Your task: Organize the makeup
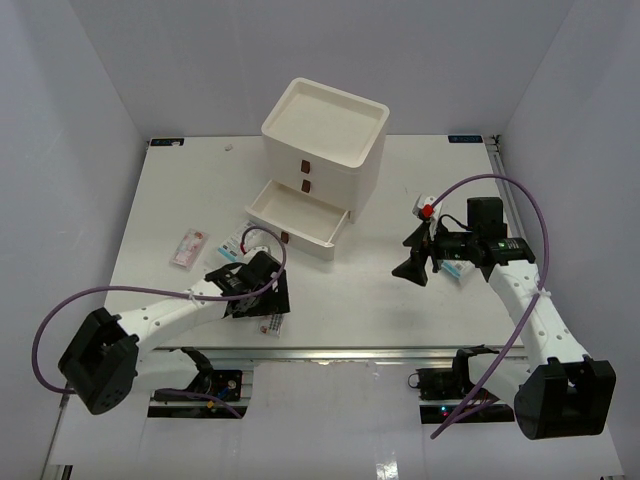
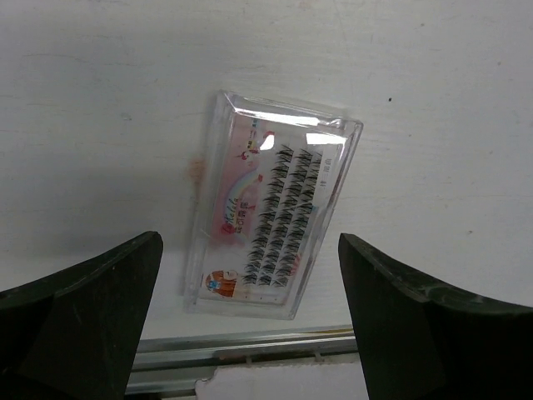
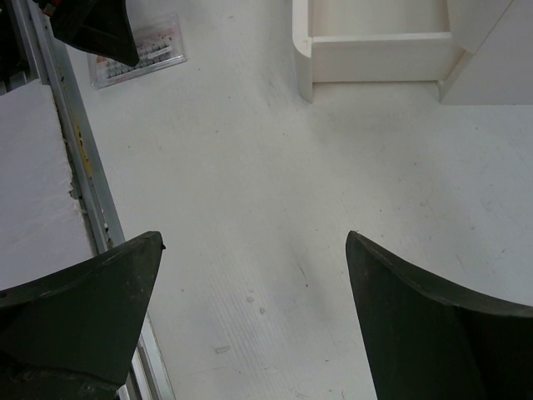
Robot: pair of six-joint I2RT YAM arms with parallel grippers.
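A flat clear plastic case with pink print and rows of black lashes lies on the white table near its front rail; it also shows in the top view (image 1: 270,325). My left gripper (image 2: 250,325) (image 1: 255,290) hovers open and empty over it, one finger on each side. Another pink pack (image 1: 190,247) lies to the left, and one with blue print (image 1: 232,245) lies behind the left gripper. My right gripper (image 3: 254,325) (image 1: 415,268) is open and empty over bare table. No tan sponges are in view.
The cream box (image 1: 325,135) stands at the back centre with its bottom drawer (image 1: 295,215) (image 3: 379,42) pulled open. A white-blue item (image 1: 455,270) lies by the right arm. The metal rail (image 2: 250,346) marks the front edge.
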